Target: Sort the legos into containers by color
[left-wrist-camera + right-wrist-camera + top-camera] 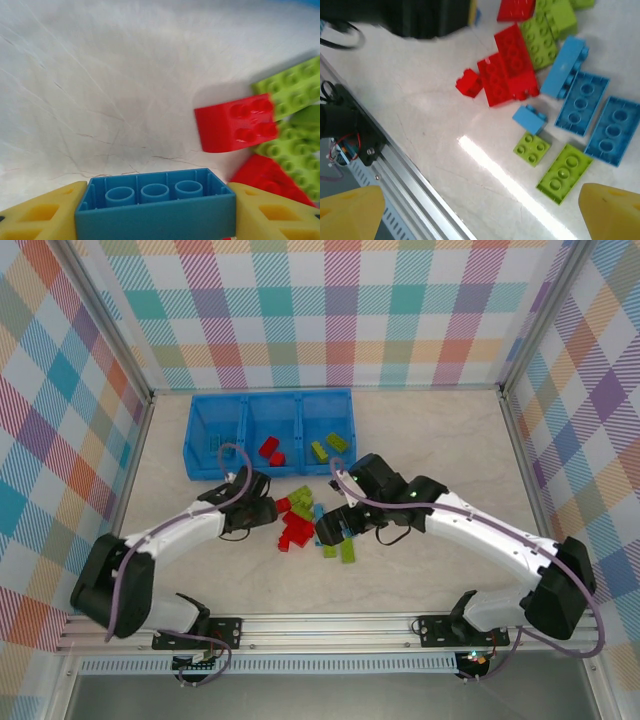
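Pale marble tabletop (430, 440), plaid walls (320, 310); left claw (157, 197) grips blue lego (155, 217), right claw (480, 200) wide open

Both arms reach in to one loose pile of legos (300, 521).

The red, lime green and light blue pile lies between the left gripper (268, 512) and the right gripper (328, 531), close against both. Beyond the grippers stands the blue tray (213, 426). Its middle compartment holds red legos (271, 450) and the right one green legos (328, 446).
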Motion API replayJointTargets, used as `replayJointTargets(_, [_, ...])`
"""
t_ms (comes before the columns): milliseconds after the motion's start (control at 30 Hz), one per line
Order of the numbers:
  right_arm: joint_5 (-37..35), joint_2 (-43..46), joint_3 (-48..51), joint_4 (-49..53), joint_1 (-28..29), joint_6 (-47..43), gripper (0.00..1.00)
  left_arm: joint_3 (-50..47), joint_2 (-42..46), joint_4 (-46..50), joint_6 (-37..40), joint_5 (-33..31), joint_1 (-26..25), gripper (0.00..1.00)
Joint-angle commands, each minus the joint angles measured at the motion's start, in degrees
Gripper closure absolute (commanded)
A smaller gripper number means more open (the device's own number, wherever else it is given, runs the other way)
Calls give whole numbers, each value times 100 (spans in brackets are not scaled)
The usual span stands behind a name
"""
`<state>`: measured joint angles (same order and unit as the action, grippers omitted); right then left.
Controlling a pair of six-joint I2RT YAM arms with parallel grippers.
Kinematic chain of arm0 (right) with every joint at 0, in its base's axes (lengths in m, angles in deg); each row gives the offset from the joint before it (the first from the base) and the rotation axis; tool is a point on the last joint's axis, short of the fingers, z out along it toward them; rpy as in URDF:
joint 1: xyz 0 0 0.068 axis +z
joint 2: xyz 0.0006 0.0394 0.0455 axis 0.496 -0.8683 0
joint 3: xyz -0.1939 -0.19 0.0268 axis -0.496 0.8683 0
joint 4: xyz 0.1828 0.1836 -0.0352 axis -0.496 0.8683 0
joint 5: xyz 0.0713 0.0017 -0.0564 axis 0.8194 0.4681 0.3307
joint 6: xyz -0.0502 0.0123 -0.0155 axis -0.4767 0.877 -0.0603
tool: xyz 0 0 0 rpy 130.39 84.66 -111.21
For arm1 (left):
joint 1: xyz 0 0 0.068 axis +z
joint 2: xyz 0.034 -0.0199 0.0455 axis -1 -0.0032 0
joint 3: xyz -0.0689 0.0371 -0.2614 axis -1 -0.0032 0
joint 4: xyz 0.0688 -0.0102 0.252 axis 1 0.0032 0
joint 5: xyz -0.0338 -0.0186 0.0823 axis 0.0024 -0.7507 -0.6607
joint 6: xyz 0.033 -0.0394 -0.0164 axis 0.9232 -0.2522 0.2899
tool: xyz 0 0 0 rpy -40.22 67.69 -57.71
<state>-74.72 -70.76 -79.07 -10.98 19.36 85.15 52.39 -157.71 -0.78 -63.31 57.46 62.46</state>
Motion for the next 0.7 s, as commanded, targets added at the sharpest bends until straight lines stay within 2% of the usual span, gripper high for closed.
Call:
replayJointTargets(0, [207,95,-85,-57,29,162,0,674,516,192,238,-599,403,49])
replayJointTargets(100, [186,168,-39,-300,29,182,0,1360,240,62,412,-574,1289,50])
replayJointTargets(167, [131,178,-41,-301,27,174,0,1882,-285,10,461,-518,1761,50])
replayJointTargets(267, [63,253,2,-295,33,178,0,2747,-1289,7,553,-460,2165,51])
replayJointTargets(433, [-17,510,147,-309,20,226,0,3887,-2644,89,447,-232,2466,51])
replayJointTargets(567, [-146,682,235,-258,21,234,0,4457,-3191,232,448,-33,2489,35])
replayJointTargets(667, [-227,740,286,-279,20,263,0,4580,-3221,297,470,-27,2487,29])
